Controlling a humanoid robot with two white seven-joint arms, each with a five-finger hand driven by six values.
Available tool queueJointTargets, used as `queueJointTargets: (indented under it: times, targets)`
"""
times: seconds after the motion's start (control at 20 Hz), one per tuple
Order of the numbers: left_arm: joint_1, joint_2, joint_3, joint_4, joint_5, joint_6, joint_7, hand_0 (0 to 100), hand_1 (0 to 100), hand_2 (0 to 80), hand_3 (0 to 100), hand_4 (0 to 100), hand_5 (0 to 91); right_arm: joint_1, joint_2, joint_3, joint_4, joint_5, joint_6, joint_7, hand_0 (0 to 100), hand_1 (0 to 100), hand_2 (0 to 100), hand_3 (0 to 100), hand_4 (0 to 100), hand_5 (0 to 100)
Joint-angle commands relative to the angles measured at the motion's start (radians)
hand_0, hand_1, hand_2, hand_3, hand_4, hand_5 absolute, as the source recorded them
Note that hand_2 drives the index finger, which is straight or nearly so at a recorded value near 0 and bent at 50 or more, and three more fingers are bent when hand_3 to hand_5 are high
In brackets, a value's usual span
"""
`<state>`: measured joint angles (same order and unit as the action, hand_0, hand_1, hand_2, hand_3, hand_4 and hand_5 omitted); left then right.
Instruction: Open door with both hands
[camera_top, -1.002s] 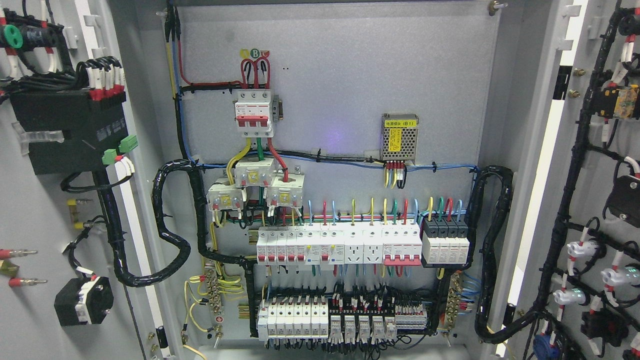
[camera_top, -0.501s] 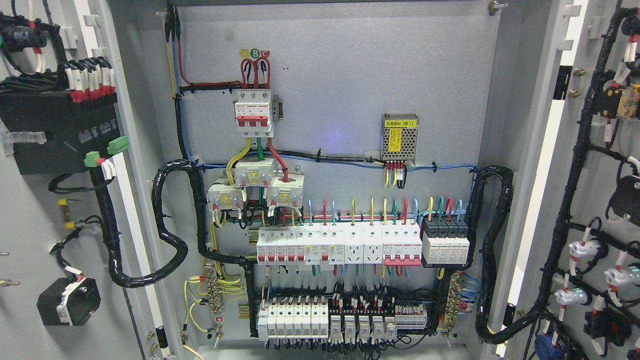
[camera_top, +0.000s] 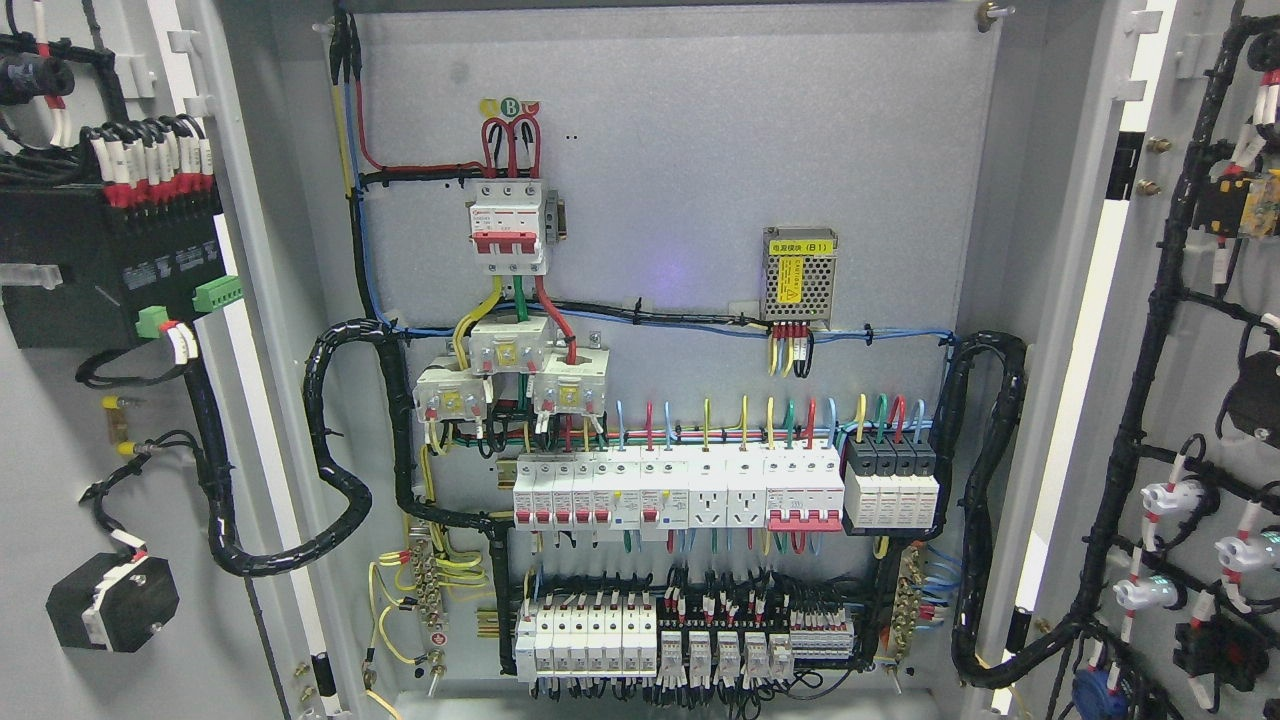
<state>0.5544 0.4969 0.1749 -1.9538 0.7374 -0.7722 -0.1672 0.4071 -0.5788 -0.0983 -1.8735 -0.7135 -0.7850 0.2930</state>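
While both doors are standing swung outward, the left door (camera_top: 60, 420) is showing the only real change: its black module (camera_top: 105, 270), green connectors (camera_top: 215, 293) and the small black block (camera_top: 110, 603) low on the panel are sitting further toward the left edge than one second ago, so that leaf is swinging wider. The right door (camera_top: 1200, 400) is shifting only slightly, its wiring harness (camera_top: 1140, 380) holding nearly the same place.

The cabinet interior (camera_top: 660, 250) is lying fully exposed: red-topped main breaker (camera_top: 508, 225), yellow-labelled power supply (camera_top: 798, 277), breaker row (camera_top: 680, 490), terminal rows (camera_top: 690, 640) near the bottom.

Judgement: the opening is nearly finishing; only the last widening of the left leaf is going on.

Neither arm is showing anywhere in the head view. Neither the left nor the right robot hand is appearing, so I cannot tell how far its fingers are spreading, or whether it is gripping a door edge beyond the picture.
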Motion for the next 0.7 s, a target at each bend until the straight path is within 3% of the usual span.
queueJointTargets:
  times: [0.0, 0.5, 0.65]
  targets:
    - [-0.001, 0.037, 0.083, 0.094, 0.033, -0.331, 0.000, 0, 0, 0.0, 0, 3, 0.0, 0.002, -0.010, -0.040, 0.022, -0.001, -0.063, 0.003, 0, 0, 0, 0, 0, 0]
    - [-0.071, 0.068, 0.094, 0.203, 0.063, -0.317, 0.000, 0, 0, 0.0, 0, 3, 0.0, 0.004, -0.013, -0.046, 0.033, -0.018, -0.083, 0.008, 0, 0, 0, 0, 0, 0]
    - [-0.102, 0.074, 0.100, 0.233, 0.063, -0.299, -0.002, 0, 0, 0.0, 0, 3, 0.0, 0.002, -0.018, -0.044, 0.031, -0.061, -0.083, 0.063, 0, 0, 0, 0, 0, 0]
